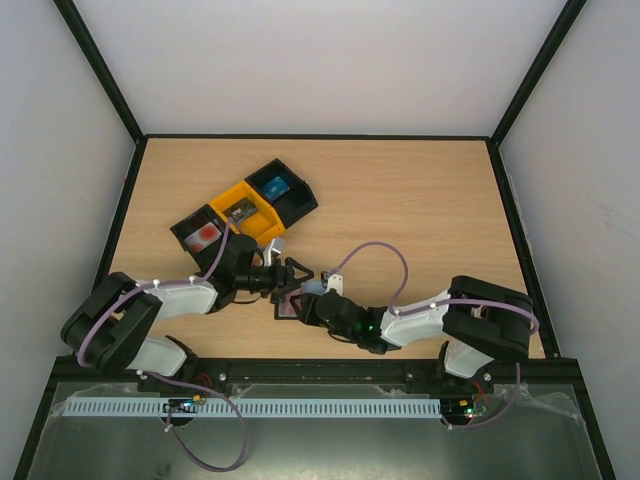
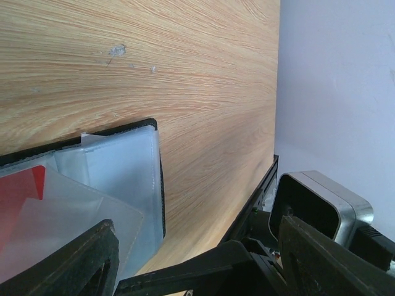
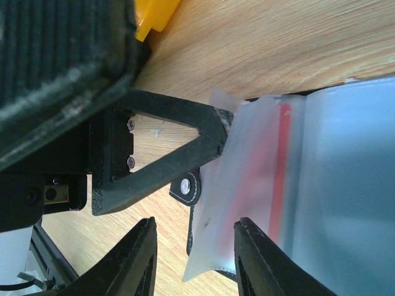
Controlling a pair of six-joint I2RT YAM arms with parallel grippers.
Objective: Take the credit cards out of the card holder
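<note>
The table (image 1: 420,200) is pale, grained wood. Near its front edge the flat black card holder (image 1: 290,305) lies open, with a red card (image 3: 281,154) inside cloudy plastic sleeves (image 2: 117,166). The left gripper (image 2: 197,225) is wide open and holds nothing. The right gripper (image 3: 196,225) is partly open, a sleeve corner between its fingers.

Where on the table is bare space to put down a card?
The widest bare wood is the right half of the table, bordered by the row of bins, the right edge and the right arm. A thin strip runs behind the bins. It is crowded near the front centre, where the left arm meets the right over the card holder.
</note>
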